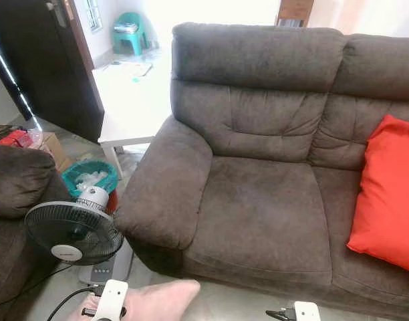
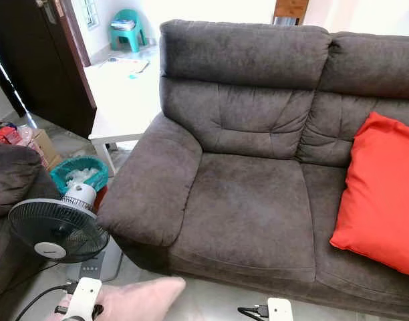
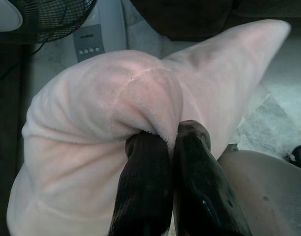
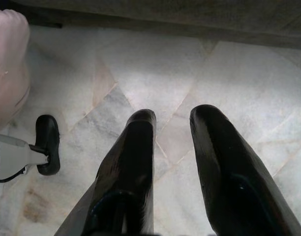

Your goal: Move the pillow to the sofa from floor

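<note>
A pale pink pillow (image 1: 161, 297) hangs low at the bottom of the head views, in front of the dark brown sofa (image 1: 258, 207). My left gripper (image 3: 171, 135) is shut on a fold of the pink pillow (image 3: 101, 123), its black fingers (image 3: 145, 187) pinching the plush edge. The left wrist's white housing (image 1: 111, 299) sits beside the pillow. My right gripper (image 4: 172, 120) is open over the marble floor, with nothing between its fingers; its white wrist (image 1: 305, 311) is low before the sofa seat.
A red cushion (image 1: 388, 194) leans on the sofa's right seat. A black standing fan (image 1: 72, 232) with its cable stands at the left, near a teal bin (image 1: 91, 177) and another sofa arm (image 1: 17, 180). A white table (image 1: 127, 100) stands behind.
</note>
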Robot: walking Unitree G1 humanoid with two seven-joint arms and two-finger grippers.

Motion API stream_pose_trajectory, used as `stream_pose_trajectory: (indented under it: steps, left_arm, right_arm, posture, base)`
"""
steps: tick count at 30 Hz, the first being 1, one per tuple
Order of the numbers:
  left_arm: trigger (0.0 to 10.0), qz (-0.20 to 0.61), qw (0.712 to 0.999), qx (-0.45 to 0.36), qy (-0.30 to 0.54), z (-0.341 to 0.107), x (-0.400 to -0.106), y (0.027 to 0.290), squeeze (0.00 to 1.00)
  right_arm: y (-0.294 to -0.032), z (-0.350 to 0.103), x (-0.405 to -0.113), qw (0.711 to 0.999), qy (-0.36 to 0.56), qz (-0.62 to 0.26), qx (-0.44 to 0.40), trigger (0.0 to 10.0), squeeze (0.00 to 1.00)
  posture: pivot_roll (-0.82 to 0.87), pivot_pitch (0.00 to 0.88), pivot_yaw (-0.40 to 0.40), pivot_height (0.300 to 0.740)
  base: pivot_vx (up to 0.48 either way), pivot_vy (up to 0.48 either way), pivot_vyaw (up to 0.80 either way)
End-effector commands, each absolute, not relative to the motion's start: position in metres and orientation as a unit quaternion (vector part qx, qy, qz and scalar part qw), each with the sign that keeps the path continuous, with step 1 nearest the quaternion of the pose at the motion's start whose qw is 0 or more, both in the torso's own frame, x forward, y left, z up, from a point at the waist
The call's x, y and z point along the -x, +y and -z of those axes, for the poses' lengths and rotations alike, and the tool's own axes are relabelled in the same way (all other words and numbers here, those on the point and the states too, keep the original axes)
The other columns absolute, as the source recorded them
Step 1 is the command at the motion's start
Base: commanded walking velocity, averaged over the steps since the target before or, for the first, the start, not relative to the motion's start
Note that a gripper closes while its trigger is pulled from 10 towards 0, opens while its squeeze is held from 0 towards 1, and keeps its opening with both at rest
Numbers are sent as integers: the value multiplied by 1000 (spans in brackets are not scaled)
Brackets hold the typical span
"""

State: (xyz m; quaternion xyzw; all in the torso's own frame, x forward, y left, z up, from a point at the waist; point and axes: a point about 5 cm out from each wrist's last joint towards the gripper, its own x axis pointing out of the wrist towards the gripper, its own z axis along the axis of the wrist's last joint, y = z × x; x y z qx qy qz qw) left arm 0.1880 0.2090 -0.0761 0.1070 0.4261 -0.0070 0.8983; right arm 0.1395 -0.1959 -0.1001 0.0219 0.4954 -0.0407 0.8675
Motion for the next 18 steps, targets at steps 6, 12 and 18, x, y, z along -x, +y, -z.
stream_pose_trajectory:
  steps: [6,12,18]
  left_arm:
    - [10000,9,904,-103,416,73,-198,200,0]
    - [10000,11,905,-101,412,71,-203,195,0]
    - [10000,17,906,-103,410,71,-205,191,0]
  right_arm:
    - [-195,96,-150,874,485,31,-13,10000,0]
    - [-196,94,-157,879,476,28,-10,10000,0]
    - [-194,93,-159,880,474,35,-11,10000,0]
  posture:
    - [126,0,-42,740]
    - [114,0,-37,740]
    - [109,0,-33,740]
  base:
    - [0,0,0]
    - [0,0,0]
    - [0,0,0]
